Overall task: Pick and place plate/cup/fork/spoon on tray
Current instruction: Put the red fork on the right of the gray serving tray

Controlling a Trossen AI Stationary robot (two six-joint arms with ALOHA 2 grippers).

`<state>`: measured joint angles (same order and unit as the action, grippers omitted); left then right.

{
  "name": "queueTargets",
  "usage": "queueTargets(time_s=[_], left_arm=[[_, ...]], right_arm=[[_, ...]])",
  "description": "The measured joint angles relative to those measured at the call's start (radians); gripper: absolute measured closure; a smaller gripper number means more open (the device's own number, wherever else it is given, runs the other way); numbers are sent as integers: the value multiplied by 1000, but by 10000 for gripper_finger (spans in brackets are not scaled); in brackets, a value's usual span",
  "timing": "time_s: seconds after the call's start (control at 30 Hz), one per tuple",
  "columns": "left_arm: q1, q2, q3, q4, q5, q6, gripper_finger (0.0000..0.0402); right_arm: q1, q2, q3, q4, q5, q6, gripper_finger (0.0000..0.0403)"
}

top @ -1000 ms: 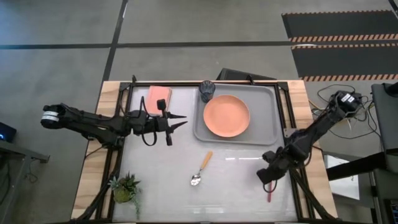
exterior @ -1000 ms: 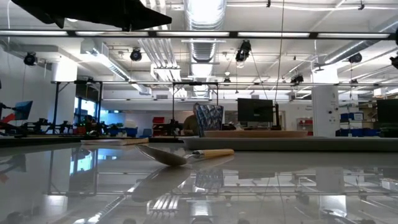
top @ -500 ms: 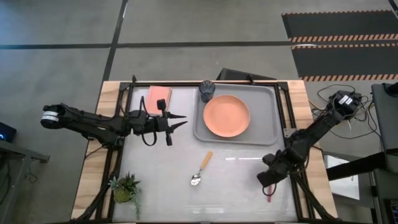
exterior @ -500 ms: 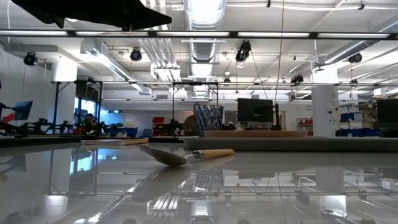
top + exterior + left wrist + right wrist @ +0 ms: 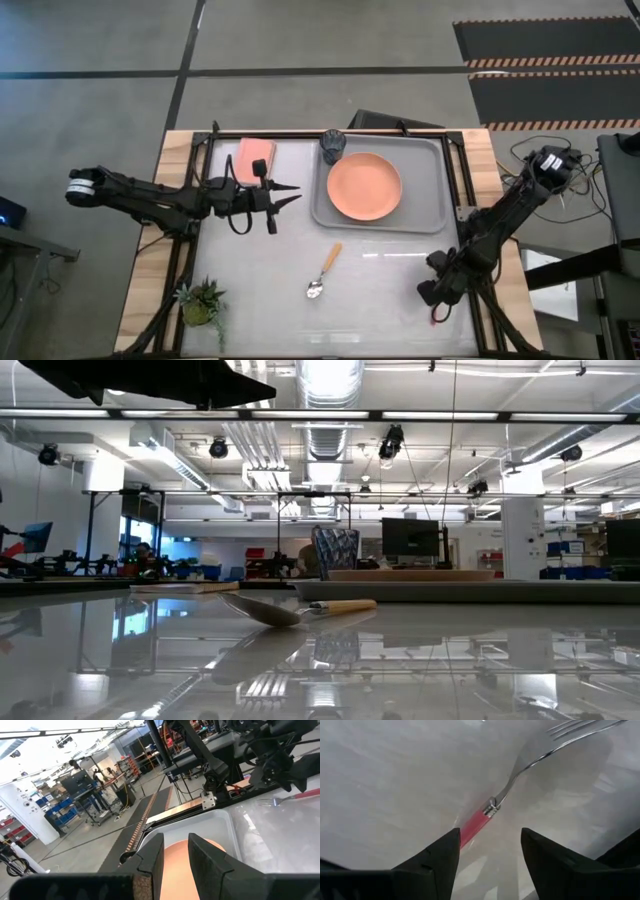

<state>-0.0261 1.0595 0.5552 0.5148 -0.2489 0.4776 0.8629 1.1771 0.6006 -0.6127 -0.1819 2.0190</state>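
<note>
Right pincer [image 5: 487, 855] lowered over fork [image 5: 520, 775]: silver tines, red-pink handle.

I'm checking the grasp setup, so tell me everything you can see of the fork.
The fork is slim, with shiny silver metal tines and neck joined by a small collar to a glossy red-pink handle. It lies flat on the pale table near its right front corner, outside the tray. The right gripper is right over it, its fingers open, one on each side of the handle; no contact shows. From above only the handle's end shows past the gripper.
</note>
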Motion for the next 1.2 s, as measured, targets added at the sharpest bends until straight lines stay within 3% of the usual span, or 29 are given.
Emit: queueTargets(time_s=[0.53, 0.7, 1.0, 1.2], left_arm=[[0, 0, 0, 0, 0, -1, 331], [0, 0, 0, 0, 0, -2, 331], [0, 0, 0, 0, 0, -2, 331], [0, 0, 0, 0, 0, -2, 331]], right_arm=[[10, 124, 2, 49, -6, -1, 213], [10, 117, 1, 37, -7, 0, 256], [10, 107, -2, 45, -17, -22, 377], [10, 57, 44, 71, 57, -109, 380]])
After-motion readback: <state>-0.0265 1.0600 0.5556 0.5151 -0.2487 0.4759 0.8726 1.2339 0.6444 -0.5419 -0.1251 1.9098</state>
